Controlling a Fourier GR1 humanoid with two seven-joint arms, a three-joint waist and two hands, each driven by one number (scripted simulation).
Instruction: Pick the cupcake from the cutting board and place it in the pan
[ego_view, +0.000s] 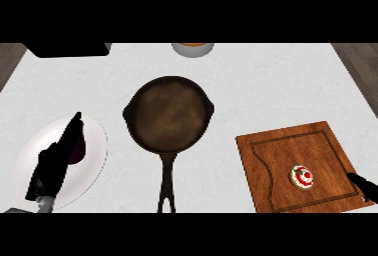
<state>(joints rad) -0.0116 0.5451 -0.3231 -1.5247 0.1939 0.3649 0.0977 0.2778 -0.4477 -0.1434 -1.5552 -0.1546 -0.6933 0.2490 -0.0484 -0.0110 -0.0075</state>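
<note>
White marbled counter (288, 85) fills my view, seen steeply from above. Nearest to me, at the lower right edge, I see my right hand (365, 186) as a dark shape just over the right edge of the cutting board (273, 150); too little of it shows, so I cannot tell whether it is released or clenched, and it holds nothing that I can see. Just left of it the cupcake (301, 177) sits on the board, white with red on top, near the board's middle and apart from the hand. At the lower left my left hand (53, 167) rests over a white plate (92, 167), fingers straight and relaxed, grasping nothing. A dark purple thing (79, 146) lies on the plate, partly hidden by the fingers, and I cannot make out what it is. Between plate and board stands the pan (168, 114), dark and round, its handle (167, 185) pointing down towards me. Farther back, at the top edge, a small round bowl (193, 48) with something orange inside shows, and a black object (66, 49) sits at the far left corner.
</note>
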